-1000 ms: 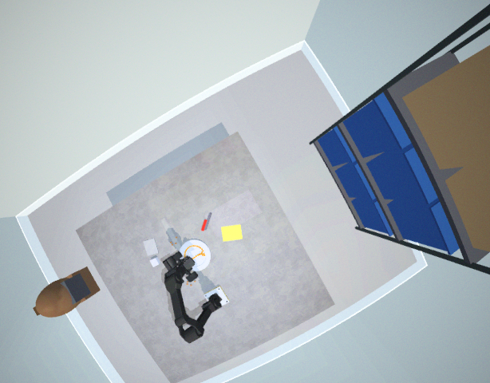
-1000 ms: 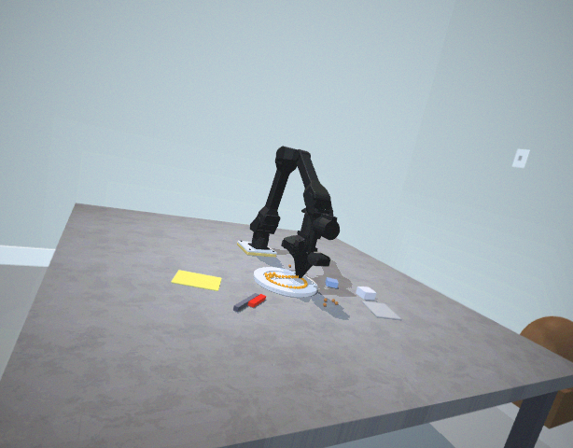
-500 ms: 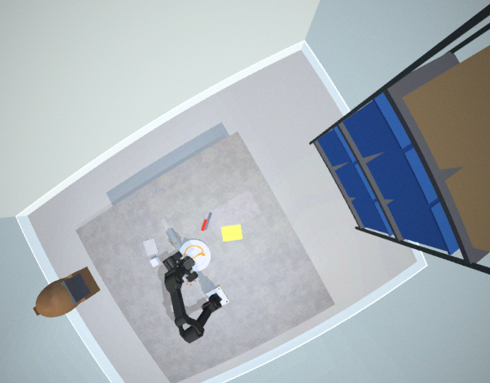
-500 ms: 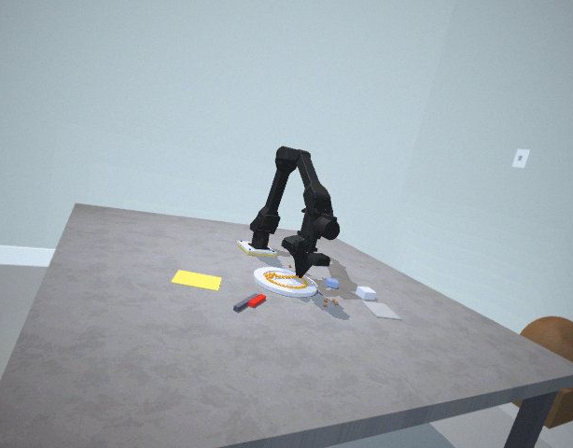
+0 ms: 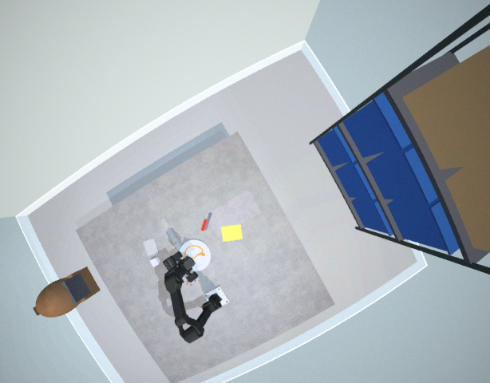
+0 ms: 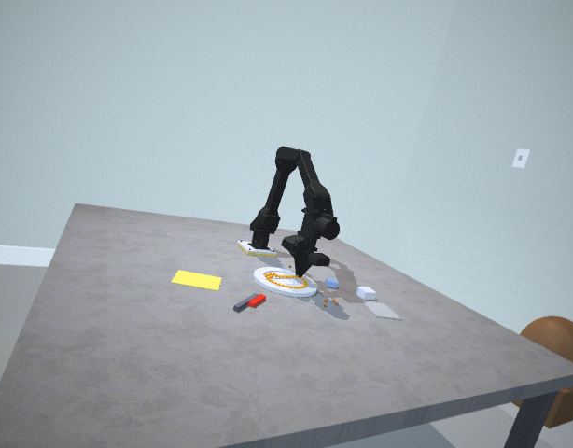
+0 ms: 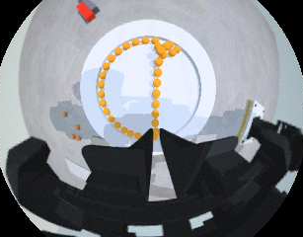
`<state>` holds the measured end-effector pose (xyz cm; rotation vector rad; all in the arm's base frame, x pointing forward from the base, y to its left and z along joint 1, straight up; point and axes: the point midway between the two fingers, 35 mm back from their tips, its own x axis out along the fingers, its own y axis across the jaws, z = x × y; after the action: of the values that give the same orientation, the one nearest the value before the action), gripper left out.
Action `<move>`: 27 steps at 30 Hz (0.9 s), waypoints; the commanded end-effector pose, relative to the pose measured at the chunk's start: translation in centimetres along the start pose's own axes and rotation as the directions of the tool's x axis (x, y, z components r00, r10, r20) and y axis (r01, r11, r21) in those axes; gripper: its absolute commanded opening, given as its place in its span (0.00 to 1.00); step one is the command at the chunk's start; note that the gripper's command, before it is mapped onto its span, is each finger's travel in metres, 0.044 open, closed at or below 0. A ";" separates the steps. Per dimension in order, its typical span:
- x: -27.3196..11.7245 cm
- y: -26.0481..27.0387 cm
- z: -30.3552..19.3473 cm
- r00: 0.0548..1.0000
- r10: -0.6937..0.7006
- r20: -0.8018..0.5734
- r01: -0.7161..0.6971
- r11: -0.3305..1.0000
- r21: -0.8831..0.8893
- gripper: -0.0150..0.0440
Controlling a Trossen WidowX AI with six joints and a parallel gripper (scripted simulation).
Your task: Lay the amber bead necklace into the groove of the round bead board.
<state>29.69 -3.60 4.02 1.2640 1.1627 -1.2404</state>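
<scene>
The amber bead necklace lies on the round white bead board. In the wrist view its left part curves along the left half of the groove. Another run crosses the middle of the board almost straight, and a small clump of beads sits at the upper right. The right half of the groove is bare. My gripper points down at the board's near edge, shut on a bead at the necklace's lower end. The fingertips partly hide that bead.
Several loose orange beads lie beside the board. A red and dark stick and a yellow sheet are nearby. A blue block, a white block and a flat grey piece lie on the other side.
</scene>
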 end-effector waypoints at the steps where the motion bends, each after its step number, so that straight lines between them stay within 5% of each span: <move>1: -0.5 0.1 0.0 1.000 0.005 0.002 -0.005 1.000 0.004 0.25; 22: 0.3 -1.1 -1.0 1.000 0.004 0.001 -0.004 1.000 0.004 0.25; 27: 0.0 -1.1 -1.0 1.000 0.002 -0.001 -0.002 1.000 0.001 0.48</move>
<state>28.68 -2.54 3.97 1.2656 1.1616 -1.2392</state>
